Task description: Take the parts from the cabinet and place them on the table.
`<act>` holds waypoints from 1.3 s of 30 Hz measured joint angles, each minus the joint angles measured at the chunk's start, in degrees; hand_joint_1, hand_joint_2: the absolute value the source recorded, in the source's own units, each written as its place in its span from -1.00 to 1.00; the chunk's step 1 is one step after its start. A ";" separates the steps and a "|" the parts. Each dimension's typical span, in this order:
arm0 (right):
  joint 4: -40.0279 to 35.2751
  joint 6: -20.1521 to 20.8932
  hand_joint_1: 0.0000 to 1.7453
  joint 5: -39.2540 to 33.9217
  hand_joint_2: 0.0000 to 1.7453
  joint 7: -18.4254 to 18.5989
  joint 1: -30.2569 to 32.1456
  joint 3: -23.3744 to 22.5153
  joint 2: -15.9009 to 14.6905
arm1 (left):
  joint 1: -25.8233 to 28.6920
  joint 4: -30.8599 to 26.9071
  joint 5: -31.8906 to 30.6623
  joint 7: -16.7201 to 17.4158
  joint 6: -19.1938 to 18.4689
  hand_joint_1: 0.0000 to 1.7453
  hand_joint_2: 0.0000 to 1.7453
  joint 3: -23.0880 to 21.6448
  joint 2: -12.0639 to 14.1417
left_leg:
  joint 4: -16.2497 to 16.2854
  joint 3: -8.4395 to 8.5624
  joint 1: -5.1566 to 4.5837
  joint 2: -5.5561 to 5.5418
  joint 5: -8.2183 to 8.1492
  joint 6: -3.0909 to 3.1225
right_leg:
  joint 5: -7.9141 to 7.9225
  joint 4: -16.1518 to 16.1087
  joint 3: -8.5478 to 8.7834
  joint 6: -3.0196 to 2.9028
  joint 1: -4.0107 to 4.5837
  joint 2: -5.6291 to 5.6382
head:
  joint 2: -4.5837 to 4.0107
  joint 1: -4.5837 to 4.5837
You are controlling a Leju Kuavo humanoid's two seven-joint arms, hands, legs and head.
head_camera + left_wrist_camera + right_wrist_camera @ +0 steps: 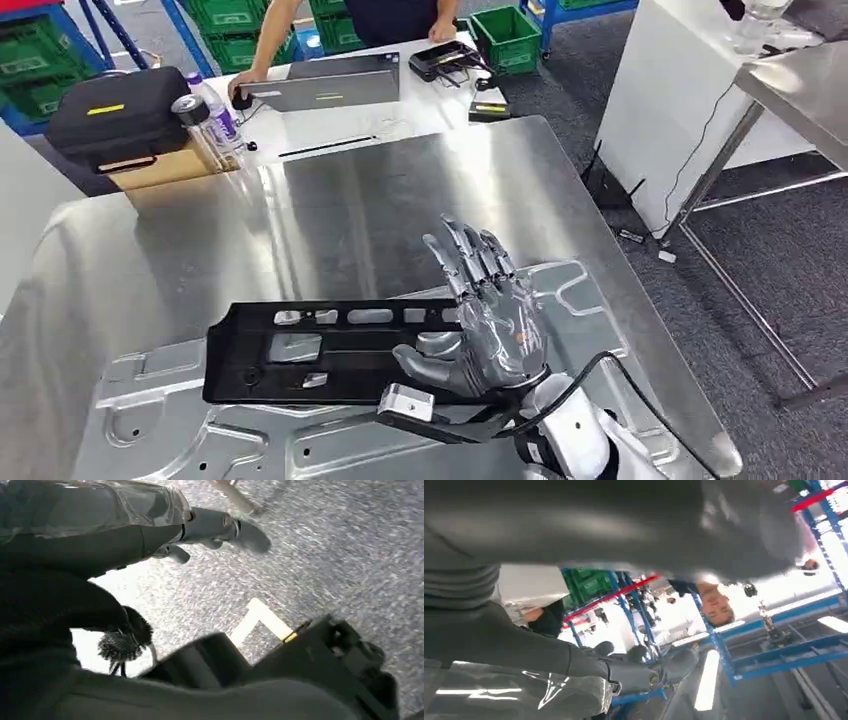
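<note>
A long black slotted part [330, 350] lies flat on the steel table [350, 200], on top of a silver stamped sheet-metal part [570, 290]. My right hand [490, 320] is over the black part's right end, with its fingers spread and pointing away and its thumb stretched out over the part's top. Nothing is gripped in it. The right wrist view shows the same hand [624, 670] with straight fingers. My left hand [210, 527] hangs above the grey floor with its fingers extended and nothing in it.
At the table's far left stand a black case [105, 115] and bottles [205, 115]. A person [390, 15] leans on a white desk behind, beside green crates [505, 35]. A white cabinet [680, 100] and another steel table [800, 85] stand to the right.
</note>
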 joint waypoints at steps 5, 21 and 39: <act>-0.02 0.00 -1.00 -0.09 -1.00 -0.04 -0.08 0.02 0.04 | -0.13 0.00 0.31 0.02 -0.20 -1.00 -1.00 0.00 -0.11 | 16.60 -6.08 -2.75 0.26 -7.77 3.22 | 1.58 -0.67 -0.96 -1.67 2.30 -0.98 | 0.00 -0.11; 0.00 0.02 -1.00 -0.92 -1.00 -0.09 -0.06 -0.04 -0.07 | 0.35 0.09 0.33 -0.46 -0.61 -1.00 -1.00 0.02 -0.33 | -3.78 -2.66 -5.93 0.74 8.36 7.34 | -5.01 15.01 -3.80 0.24 3.63 -0.67 | 0.00 0.15; 0.00 2.19 -1.00 -2.12 -1.00 -0.02 -0.40 0.00 -0.09 | 0.11 0.11 1.25 -0.70 0.24 -1.00 -1.00 0.59 -0.26 | 3.36 -0.28 -5.04 0.58 4.47 4.56 | 1.38 -2.50 0.95 -2.25 2.95 -0.92 | 0.00 0.20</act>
